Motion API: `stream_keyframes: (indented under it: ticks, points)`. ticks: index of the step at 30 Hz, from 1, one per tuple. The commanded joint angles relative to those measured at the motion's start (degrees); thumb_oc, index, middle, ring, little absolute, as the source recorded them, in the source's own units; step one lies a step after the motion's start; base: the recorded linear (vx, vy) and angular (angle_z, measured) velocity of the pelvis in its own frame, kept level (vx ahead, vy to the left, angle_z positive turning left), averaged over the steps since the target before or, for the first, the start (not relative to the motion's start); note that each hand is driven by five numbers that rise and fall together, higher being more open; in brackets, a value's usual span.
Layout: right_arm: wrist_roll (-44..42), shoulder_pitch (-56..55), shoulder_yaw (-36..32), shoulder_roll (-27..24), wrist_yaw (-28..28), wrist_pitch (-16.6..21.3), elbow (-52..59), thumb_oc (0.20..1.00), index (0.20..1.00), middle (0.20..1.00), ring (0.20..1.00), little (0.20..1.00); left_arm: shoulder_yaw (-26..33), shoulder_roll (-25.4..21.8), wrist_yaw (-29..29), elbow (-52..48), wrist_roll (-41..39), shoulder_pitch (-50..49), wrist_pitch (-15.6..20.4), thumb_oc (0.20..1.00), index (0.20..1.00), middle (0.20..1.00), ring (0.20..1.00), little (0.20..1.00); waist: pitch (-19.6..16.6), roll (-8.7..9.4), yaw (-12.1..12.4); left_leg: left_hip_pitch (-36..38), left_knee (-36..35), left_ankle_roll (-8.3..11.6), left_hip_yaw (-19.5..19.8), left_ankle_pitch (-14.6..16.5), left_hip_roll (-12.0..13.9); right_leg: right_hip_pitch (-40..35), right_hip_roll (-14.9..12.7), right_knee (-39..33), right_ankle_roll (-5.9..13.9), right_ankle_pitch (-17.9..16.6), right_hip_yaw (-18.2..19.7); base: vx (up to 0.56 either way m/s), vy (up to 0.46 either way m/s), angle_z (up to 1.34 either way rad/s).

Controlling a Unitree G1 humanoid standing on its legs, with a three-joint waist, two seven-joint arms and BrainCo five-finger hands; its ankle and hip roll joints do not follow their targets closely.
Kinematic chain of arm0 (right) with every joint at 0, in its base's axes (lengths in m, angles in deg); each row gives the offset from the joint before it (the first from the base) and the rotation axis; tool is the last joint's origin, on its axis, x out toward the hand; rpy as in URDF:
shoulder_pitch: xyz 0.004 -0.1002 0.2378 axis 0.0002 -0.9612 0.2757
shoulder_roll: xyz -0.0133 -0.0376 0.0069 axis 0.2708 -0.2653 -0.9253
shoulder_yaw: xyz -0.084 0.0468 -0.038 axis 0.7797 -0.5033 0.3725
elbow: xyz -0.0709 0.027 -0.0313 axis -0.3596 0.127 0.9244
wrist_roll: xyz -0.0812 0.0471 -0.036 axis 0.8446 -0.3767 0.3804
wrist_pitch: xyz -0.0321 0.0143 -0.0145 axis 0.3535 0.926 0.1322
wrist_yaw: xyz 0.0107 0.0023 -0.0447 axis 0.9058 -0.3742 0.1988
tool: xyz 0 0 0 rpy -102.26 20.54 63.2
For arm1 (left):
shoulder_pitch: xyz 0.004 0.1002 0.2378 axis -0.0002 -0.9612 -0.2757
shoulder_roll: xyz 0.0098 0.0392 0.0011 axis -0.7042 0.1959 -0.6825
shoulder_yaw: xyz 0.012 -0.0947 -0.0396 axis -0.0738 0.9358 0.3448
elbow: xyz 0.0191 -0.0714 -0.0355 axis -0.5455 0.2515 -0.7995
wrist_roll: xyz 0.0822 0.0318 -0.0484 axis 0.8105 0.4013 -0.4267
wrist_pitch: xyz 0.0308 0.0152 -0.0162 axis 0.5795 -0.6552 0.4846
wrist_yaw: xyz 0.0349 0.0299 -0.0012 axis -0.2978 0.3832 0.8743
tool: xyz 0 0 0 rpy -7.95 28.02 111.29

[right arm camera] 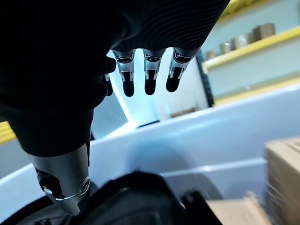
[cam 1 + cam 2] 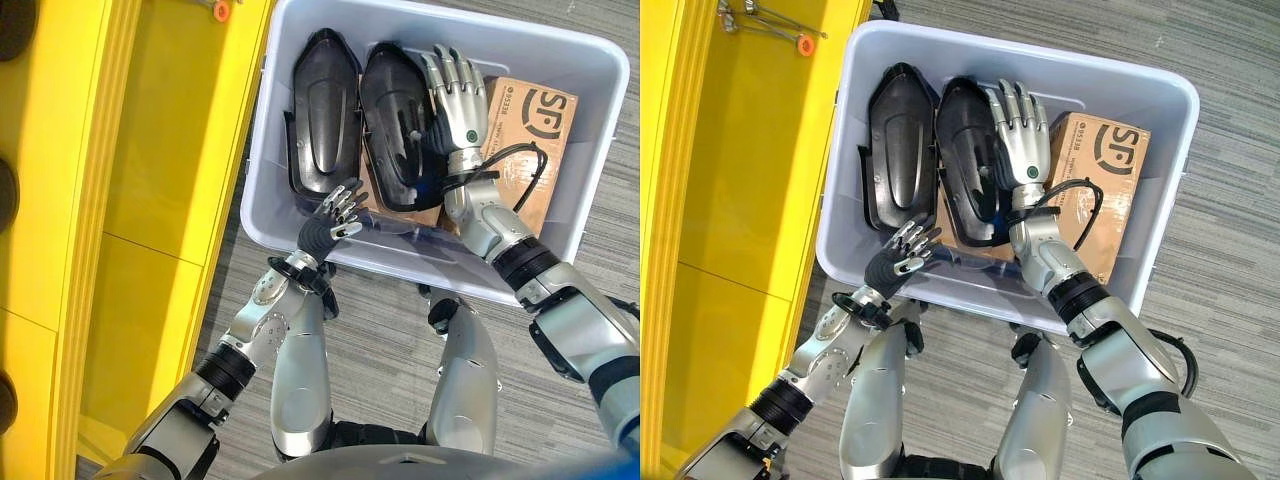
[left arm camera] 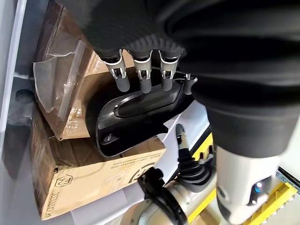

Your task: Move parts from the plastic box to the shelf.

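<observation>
Two black moulded parts lie side by side in the pale plastic box [image 2: 835,180]: the left part [image 2: 898,140] and the right part [image 2: 965,150]. My right hand [image 2: 1018,130] hovers flat over the right part's edge with straight fingers [image 1: 150,79], open, and the part [image 1: 136,201] sits just below the thumb. My left hand [image 2: 898,258] is at the box's near rim, fingers [image 3: 143,79] relaxed and holding nothing, with a black part [image 3: 136,112] just beyond them. The yellow shelf [image 2: 730,150] runs along the box's left side.
A brown cardboard box [image 2: 1100,170] fills the right side of the plastic box, under and beside the parts. A clear plastic bag [image 3: 61,89] lies on cardboard inside. An orange-tipped tool [image 2: 805,45] rests on the shelf. Grey carpet [image 2: 1230,250] surrounds the box.
</observation>
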State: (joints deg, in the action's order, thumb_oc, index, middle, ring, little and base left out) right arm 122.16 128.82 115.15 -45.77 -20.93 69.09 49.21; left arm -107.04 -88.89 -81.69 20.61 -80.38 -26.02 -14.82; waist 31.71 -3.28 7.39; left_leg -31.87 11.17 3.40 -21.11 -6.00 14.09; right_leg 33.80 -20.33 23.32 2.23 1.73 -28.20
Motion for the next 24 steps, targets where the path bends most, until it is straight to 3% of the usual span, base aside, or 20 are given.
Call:
stream_keyframes:
  ticks: [1,12,15,17,24]
  points:
    - [-2.3,3.7,0.8,-2.7,2.2,0.1,-0.7,1.0,1.0,1.0,1.0,1.0,-3.3,1.0,-1.2,-4.0,-1.6,0.0,1.1,1.0,1.0,1.0,1.0,1.0,-1.9,-3.19,1.2,-2.3,0.1,3.45,-0.4,0.3,2.3,3.2,-1.1,5.0,4.59,1.1,1.7,-0.01,-0.012,0.05]
    - [-17.3,4.3,-2.0,0.5,6.6,-1.3,-7.9,1.0,1.0,1.0,1.0,1.0,-3.2,1.3,-1.4,-2.7,-1.2,0.7,1.3,1.0,1.0,1.0,1.0,1.0,-1.9,-4.55,1.7,-5.5,0.5,3.72,-0.4,0.0,2.3,6.1,-1.8,5.4,4.58,0.8,1.5,0.0,-0.002,0.02]
    - [-23.9,3.8,-3.5,1.8,2.9,0.0,-9.3,1.0,1.0,1.0,1.0,1.0,-2.4,1.7,-0.9,-2.8,-1.1,1.0,1.3,1.0,1.0,1.0,1.0,1.0,-1.9,-5.31,1.7,-7.6,0.9,3.9,-0.4,0.0,2.2,8.3,-2.1,6.0,4.5,1.0,1.9,-0.01,0.005,0.01]
    - [-25.1,3.5,-3.7,2.3,-0.5,0.5,-9.8,1.0,1.0,1.0,1.0,1.0,-1.8,1.5,-0.1,-3.1,0.5,1.1,3.6,1.0,1.0,1.0,1.0,1.0,-1.9,-5.65,1.8,-8.8,1.4,3.96,-0.3,0.1,2.3,9.6,-2.5,6.9,4.43,1.1,2.1,0.0,0.0,0.0]
    - [-24.2,4.7,-0.7,3.5,-7.9,-1.7,-13.4,1.0,1.0,1.0,1.0,1.0,-0.5,2.3,-1.2,-2.7,-3.0,1.4,1.6,1.0,1.0,1.0,1.0,1.0,-1.9,-6.19,2.4,-11.7,3.5,4.11,0.2,0.5,2.4,12.3,-3.2,9.0,4.11,1.6,2.4,0.0,-0.002,0.02]
